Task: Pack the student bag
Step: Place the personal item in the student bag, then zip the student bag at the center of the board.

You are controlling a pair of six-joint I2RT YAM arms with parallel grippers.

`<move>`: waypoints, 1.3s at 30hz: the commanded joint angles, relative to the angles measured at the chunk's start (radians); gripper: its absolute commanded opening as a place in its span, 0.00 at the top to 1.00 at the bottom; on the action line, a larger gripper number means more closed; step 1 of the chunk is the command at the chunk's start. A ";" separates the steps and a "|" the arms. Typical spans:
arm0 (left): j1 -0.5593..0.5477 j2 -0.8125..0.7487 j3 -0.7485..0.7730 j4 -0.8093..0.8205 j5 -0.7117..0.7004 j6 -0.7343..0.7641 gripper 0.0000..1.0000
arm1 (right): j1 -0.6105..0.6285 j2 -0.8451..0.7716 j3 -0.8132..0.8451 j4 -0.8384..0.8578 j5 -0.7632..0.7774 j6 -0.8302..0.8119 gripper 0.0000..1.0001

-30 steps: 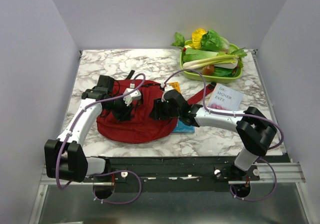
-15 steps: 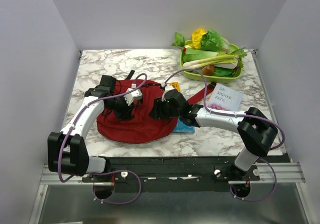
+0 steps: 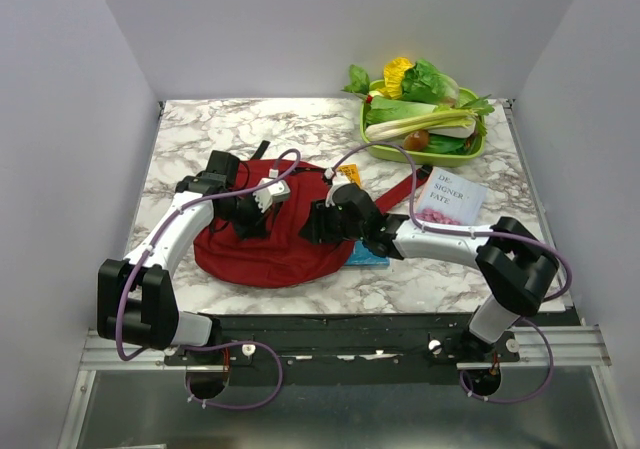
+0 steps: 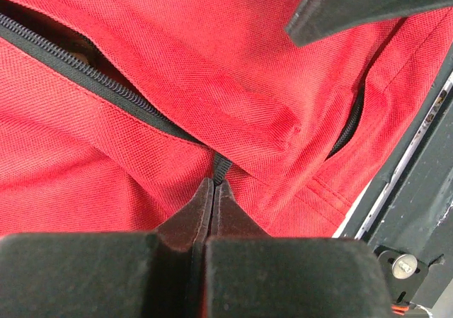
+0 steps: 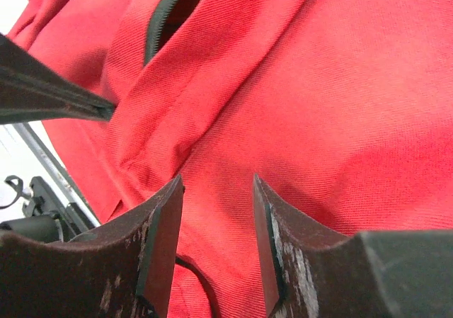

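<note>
Booklet (image 3: 447,197) lettered "DE SIGNER FATE" near student bag (image 3: 270,251); left jaws clenched at its zip (image 4: 106,84), right jaws parted.

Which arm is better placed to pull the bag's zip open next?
Left. The left claw is shut at the zip line of the student bag, apparently pinching the black zip tab. The right claw stands open over plain red fabric, gripping nothing.
</note>
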 commanded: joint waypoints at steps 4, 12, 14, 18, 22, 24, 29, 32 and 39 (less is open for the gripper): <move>-0.002 -0.033 0.004 0.090 -0.038 -0.065 1.00 | 0.067 0.003 0.020 0.136 -0.084 -0.025 0.47; -0.002 -0.036 0.014 0.106 -0.046 -0.090 1.00 | 0.090 0.117 0.095 0.111 -0.122 -0.018 0.46; -0.002 -0.042 0.007 0.109 -0.049 -0.091 1.00 | 0.105 0.127 0.107 0.096 -0.119 -0.035 0.46; -0.004 -0.041 0.010 0.110 -0.046 -0.097 1.00 | 0.132 0.161 0.159 0.015 -0.049 -0.067 0.46; -0.004 -0.036 0.014 0.112 -0.040 -0.100 1.00 | 0.147 0.169 0.175 -0.016 -0.001 -0.082 0.45; -0.005 -0.035 0.014 0.115 -0.041 -0.103 1.00 | 0.145 0.178 0.187 -0.019 0.008 -0.088 0.46; -0.005 -0.036 0.009 0.129 -0.044 -0.119 1.00 | 0.155 0.207 0.233 -0.068 0.021 -0.087 0.75; -0.005 -0.029 0.003 0.161 -0.052 -0.142 1.00 | 0.167 0.198 0.218 -0.079 0.056 -0.097 0.99; -0.005 0.057 0.055 0.259 -0.066 -0.214 1.00 | 0.228 0.158 0.175 -0.088 0.133 -0.157 0.99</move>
